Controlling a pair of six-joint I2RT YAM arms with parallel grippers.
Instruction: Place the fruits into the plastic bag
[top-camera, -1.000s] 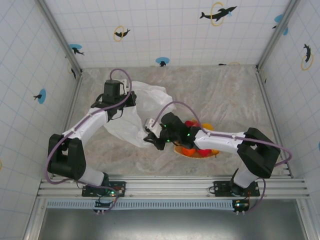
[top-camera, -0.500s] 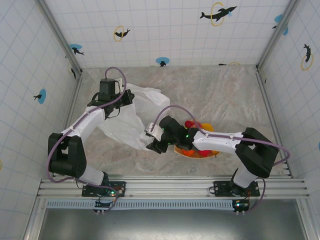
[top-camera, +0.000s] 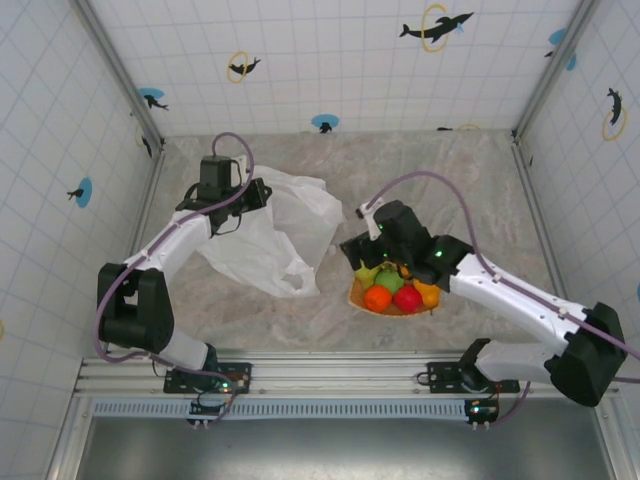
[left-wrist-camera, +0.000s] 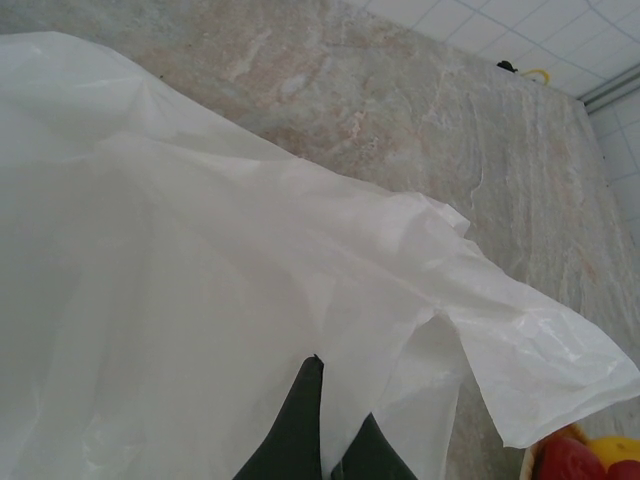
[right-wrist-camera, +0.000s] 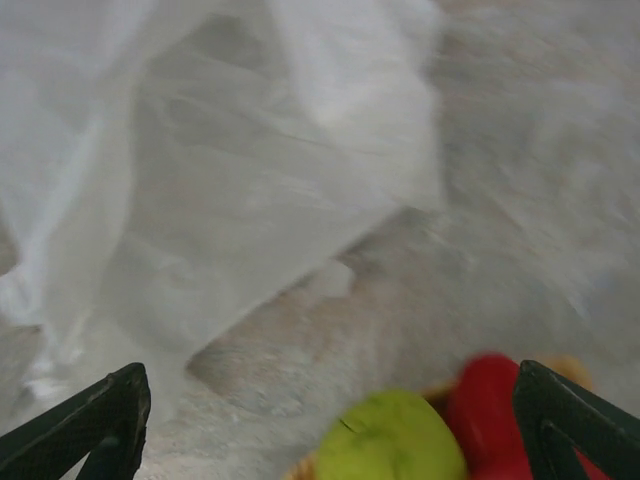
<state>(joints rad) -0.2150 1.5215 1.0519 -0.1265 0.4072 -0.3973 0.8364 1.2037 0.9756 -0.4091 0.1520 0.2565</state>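
Note:
The plastic bag (top-camera: 265, 235) lies crinkled and white at the left centre of the table. My left gripper (top-camera: 254, 196) is at its far left edge, shut on a fold of the film (left-wrist-camera: 338, 400); the bag (left-wrist-camera: 200, 250) spreads out ahead of the dark fingers (left-wrist-camera: 300, 430). Several fruits (top-camera: 392, 287) are heaped on the orange tray (top-camera: 356, 296): green (top-camera: 388, 278), orange (top-camera: 377, 298), red (top-camera: 407, 298) and yellow (top-camera: 428, 292). My right gripper (top-camera: 358, 250) hovers over the tray's left side, open and holding nothing (right-wrist-camera: 328, 375). Just below it are a green fruit (right-wrist-camera: 395, 440) and a red one (right-wrist-camera: 490, 410), with the bag (right-wrist-camera: 200, 150) to the left.
Tiled walls and metal corner posts enclose the marbled table (top-camera: 450, 190). Bare tabletop stretches behind the tray and to the far right. The bag's handle loop (top-camera: 300, 275) hangs toward the near edge, a short gap left of the tray.
My right arm has drawn back from the bag's near edge, swinging right and farther away to above the tray, uncovering the fruits. The left gripper has kept hold of the bag, barely moving.

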